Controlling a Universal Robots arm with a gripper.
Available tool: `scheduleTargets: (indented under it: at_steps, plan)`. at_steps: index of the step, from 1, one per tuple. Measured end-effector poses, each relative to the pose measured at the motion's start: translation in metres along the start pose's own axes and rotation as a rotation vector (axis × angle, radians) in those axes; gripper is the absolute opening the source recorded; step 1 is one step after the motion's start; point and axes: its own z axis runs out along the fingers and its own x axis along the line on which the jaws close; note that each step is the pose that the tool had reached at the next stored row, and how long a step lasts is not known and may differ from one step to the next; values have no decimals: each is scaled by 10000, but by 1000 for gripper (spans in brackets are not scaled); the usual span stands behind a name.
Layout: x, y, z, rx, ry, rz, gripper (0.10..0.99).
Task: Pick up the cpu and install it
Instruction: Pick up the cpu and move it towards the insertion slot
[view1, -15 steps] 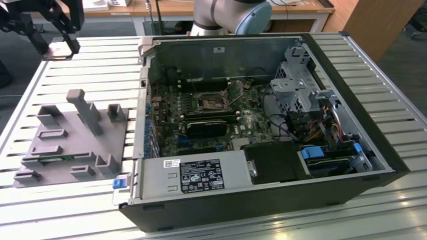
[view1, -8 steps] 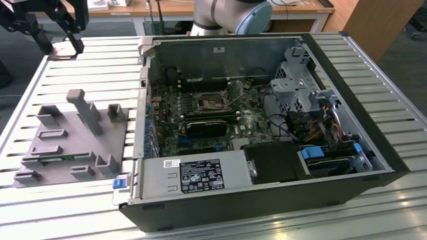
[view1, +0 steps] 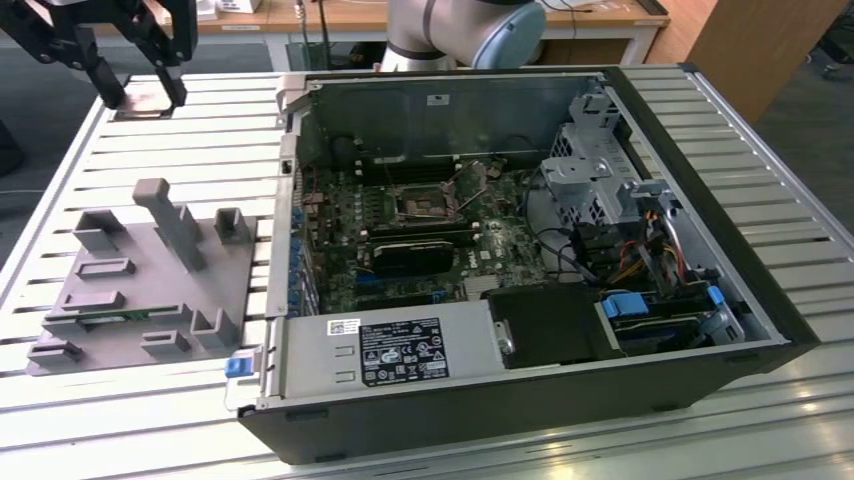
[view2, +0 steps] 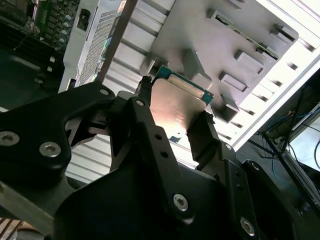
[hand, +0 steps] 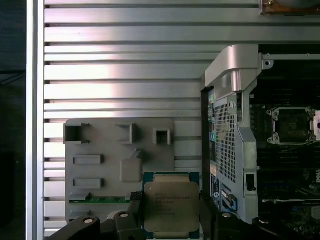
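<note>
The cpu (hand: 171, 205) is a flat square chip with a silver top and a green rim, and my gripper (hand: 171, 212) is shut on it, with one dark finger on each of two opposite edges. In the second wrist view the cpu (view2: 176, 106) shows a shiny face between the fingers (view2: 142, 97). In the exterior view the gripper (view1: 140, 96) hangs with the cpu (view1: 144, 103) over the table's far corner at that view's left, away from the open computer case (view1: 747, 250). The motherboard socket (view1: 427, 203) lies open inside the case, also visible in the first wrist view (hand: 291, 125).
A grey parts fixture (view1: 147, 270) with upright posts sits on the slatted table (view1: 174, 400) beside the case, with a green memory stick (hand: 100, 200) in one slot. Drive cage and cables (view1: 627, 230) crowd the case's right side. A power supply (view1: 387, 350) lines its near edge.
</note>
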Motion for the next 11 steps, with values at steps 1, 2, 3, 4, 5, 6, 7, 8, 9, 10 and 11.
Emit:
scheduleTargets:
  at_steps: [1,2,3,4,5,6,7,8,9,10,11]
  plan:
    - [-17,1,0,0,0,0,541]
    - [-31,1,1,0,0,1,541]
    - [-43,2,1,0,-1,0,541]
    - [-55,2,1,0,0,1,541]
    - [-67,2,1,0,0,0,541]
    - [-79,3,1,0,0,0,541]
    - [-90,3,1,0,0,0,541]
    - [-103,4,1,1,1,1,541]
    - [-115,4,1,1,1,1,541]
    - [-126,4,2,0,0,1,541]
    - [-138,4,3,0,0,1,541]
